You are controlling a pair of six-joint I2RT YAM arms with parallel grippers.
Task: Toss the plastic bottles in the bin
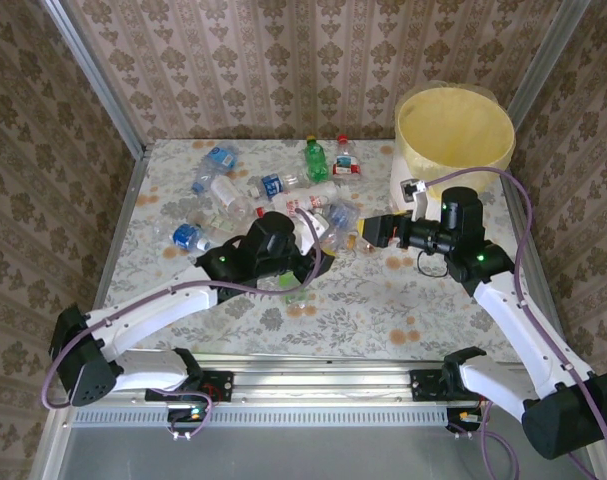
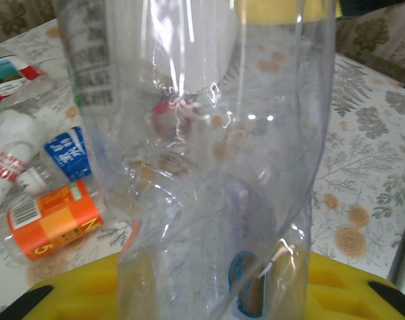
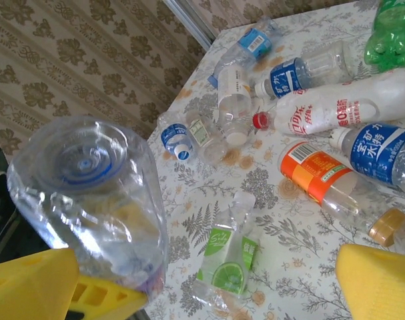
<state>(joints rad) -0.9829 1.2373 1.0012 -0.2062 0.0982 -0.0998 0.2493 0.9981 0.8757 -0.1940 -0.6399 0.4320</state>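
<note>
My left gripper (image 1: 328, 240) (image 2: 205, 297) is shut on a clear plastic bottle (image 2: 202, 147) (image 1: 341, 225), which stands up from its yellow pads (image 2: 352, 287). My right gripper (image 1: 371, 232) (image 3: 209, 283) faces it, open. That same bottle (image 3: 89, 200) is near its left finger (image 3: 32, 287), held only by my left gripper. Several more plastic bottles lie on the table: a flattened lime-label one (image 3: 229, 263), an orange-label one (image 3: 315, 170) (image 2: 52, 220), a white one with red writing (image 3: 335, 110), blue-label ones (image 3: 382, 150) and a green one (image 1: 316, 160). The bin (image 1: 453, 135), white with a yellow liner, stands at the back right.
The floral tablecloth (image 1: 363, 310) is bare in front of the grippers. Patterned walls and metal frame posts (image 1: 93, 80) enclose the table on the left, back and right. More bottles (image 1: 220, 160) lie scattered at the back left.
</note>
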